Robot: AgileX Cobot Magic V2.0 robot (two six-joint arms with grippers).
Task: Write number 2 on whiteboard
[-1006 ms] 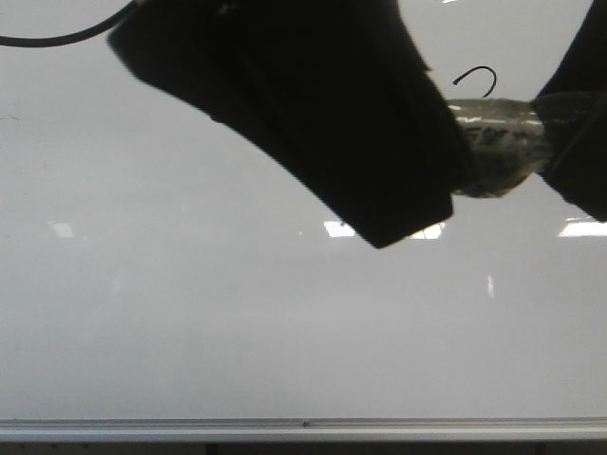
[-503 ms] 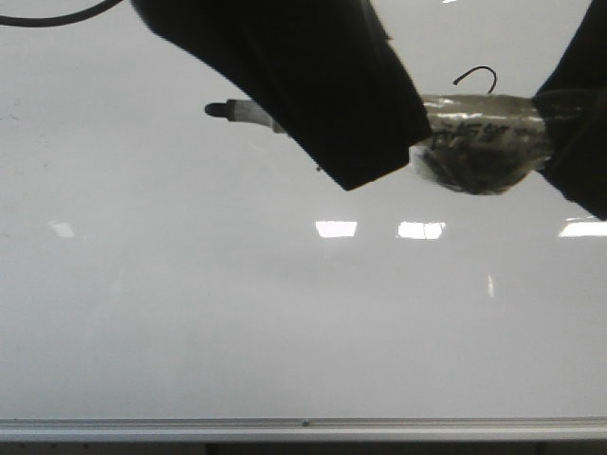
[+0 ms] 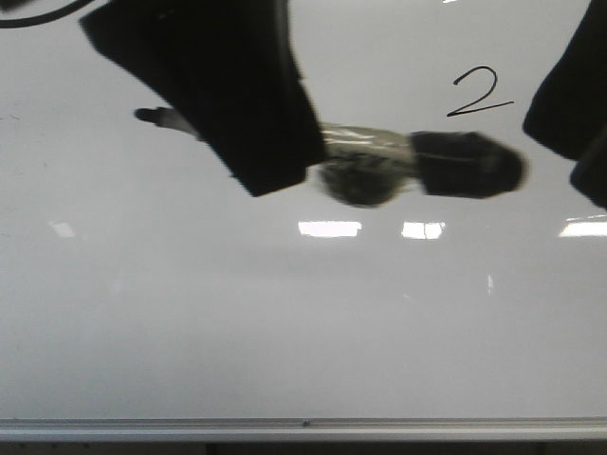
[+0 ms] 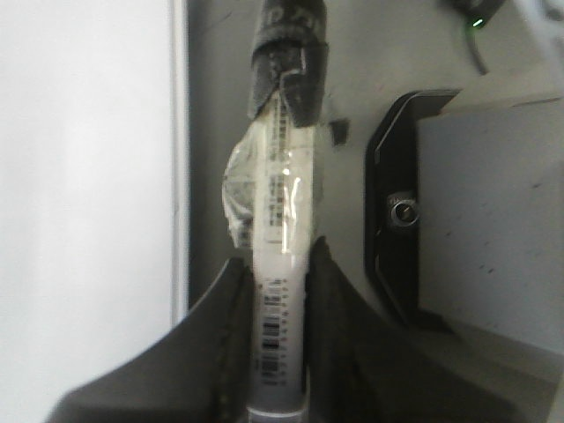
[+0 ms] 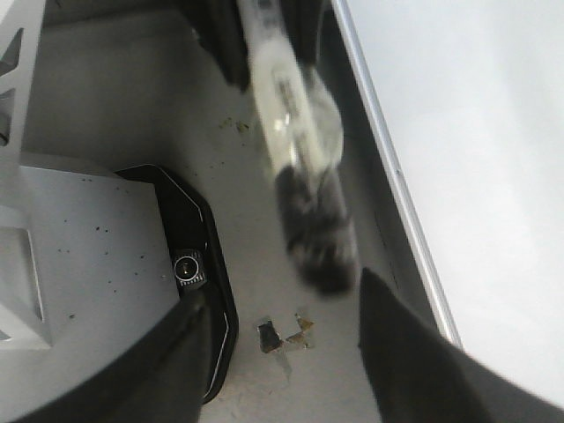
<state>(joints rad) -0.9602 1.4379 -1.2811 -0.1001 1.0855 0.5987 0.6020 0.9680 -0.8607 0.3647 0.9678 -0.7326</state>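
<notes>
A thin black number 2 (image 3: 479,92) stands on the whiteboard (image 3: 285,332) at the upper right. My left gripper (image 4: 280,256) is shut on a white marker (image 4: 280,203) with a clear tape wrap and a black wrapped end (image 4: 286,53). In the front view the marker (image 3: 365,156) lies level just below and left of the number 2, its black end (image 3: 469,163) nearest the digit. My right gripper (image 5: 282,291) stands open with nothing between its fingers. The marker's blurred black end (image 5: 313,238) is just ahead of it, beside the whiteboard (image 5: 476,132).
The board's silver frame edge (image 3: 303,428) runs along the bottom. A black cable (image 3: 38,17) curves at the top left. A grey block with a black plate (image 5: 188,269) sits beside the board, with tape scraps (image 5: 282,333) on the grey surface.
My left gripper has moved left with the marker. The marker's black end has come out from behind the right arm. The number 2, half hidden before, now shows whole.
</notes>
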